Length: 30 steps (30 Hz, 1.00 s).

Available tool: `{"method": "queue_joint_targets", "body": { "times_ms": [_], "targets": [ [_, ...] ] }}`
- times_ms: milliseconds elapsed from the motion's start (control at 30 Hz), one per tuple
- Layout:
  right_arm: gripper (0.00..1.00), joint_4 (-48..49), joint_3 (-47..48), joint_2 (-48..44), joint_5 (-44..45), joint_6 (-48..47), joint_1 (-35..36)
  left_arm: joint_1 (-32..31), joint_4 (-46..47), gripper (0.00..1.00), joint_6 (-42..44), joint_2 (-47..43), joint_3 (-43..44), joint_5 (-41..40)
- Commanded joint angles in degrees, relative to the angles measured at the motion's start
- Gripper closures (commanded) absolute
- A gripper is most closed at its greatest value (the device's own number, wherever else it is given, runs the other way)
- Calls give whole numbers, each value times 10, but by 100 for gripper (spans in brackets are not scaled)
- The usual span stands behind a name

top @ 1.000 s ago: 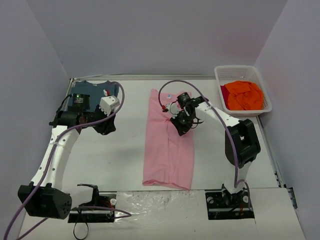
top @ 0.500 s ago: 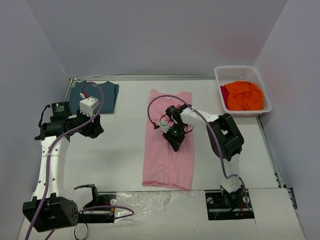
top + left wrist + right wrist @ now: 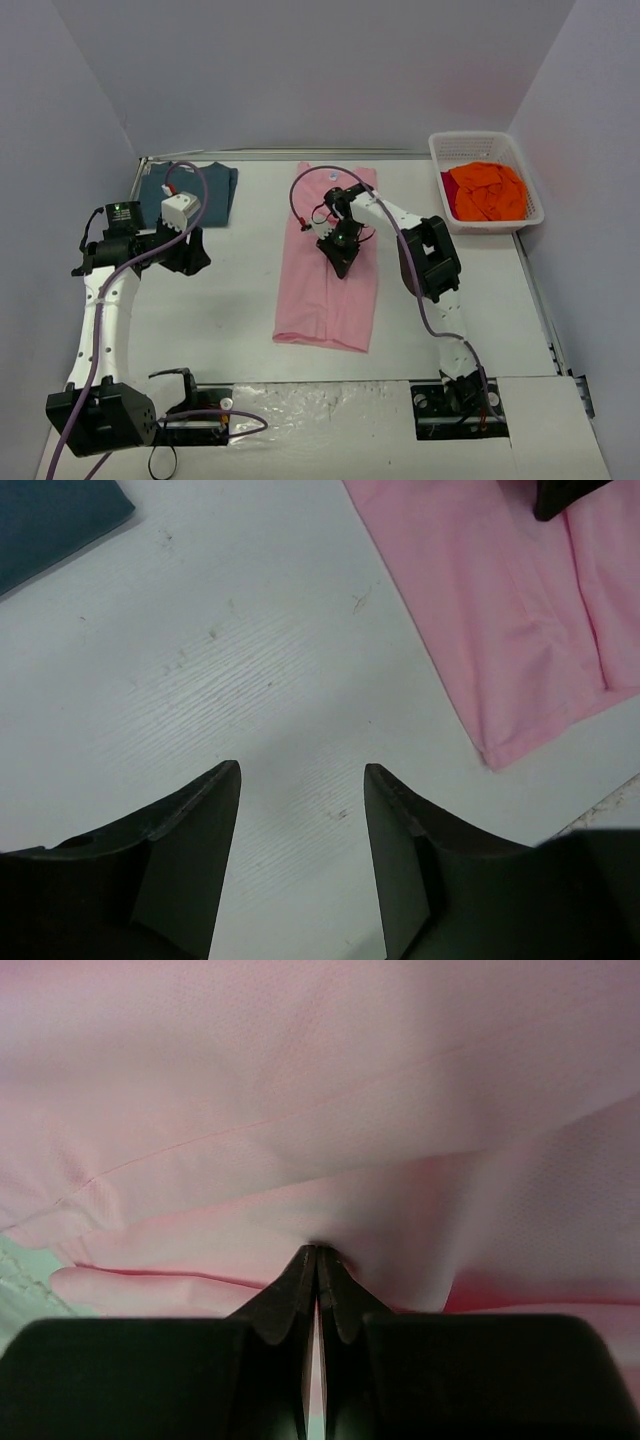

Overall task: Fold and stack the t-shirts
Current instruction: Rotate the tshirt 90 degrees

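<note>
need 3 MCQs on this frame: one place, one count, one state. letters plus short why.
1. Where is the orange cotton t-shirt? A) mid-table B) in the white plastic mesh basket C) under the left arm
2. How many t-shirts lie outside that basket? A) two B) one C) none
3. The right gripper is: A) open over bare table B) out of view C) shut on the light pink cotton t-shirt
Key: B, orange cloth fills the basket; A, pink and the dark teal-blue folded t-shirt lie on the table; C, closed fingertips pinch pink fabric.
</note>
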Motion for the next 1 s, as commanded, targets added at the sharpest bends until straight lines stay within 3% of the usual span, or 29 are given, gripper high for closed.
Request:
{"method": "queue_joint_targets", "body": {
  "times_ms": [0, 267, 567, 700, 933, 967],
  "targets": [
    [100, 82, 40, 62, 92, -25, -32, 4, 4, 49, -3, 0, 4, 18],
    [100, 41, 214, 139, 113, -40, -70, 4, 7, 48, -3, 0, -2, 19],
    [100, 38, 309, 189, 100, -58, -72, 4, 3, 47, 0, 7, 3, 3],
    [100, 36, 283, 168, 70, -58, -70, 4, -2, 46, 3, -2, 6, -6],
    [100, 31, 153, 13, 73, -53, -55, 5, -28, 45, 17, -23, 24, -11],
    [95, 23, 121, -8, 71, -50, -54, 5, -50, 44, 24, -22, 32, -7]
  ]
}}
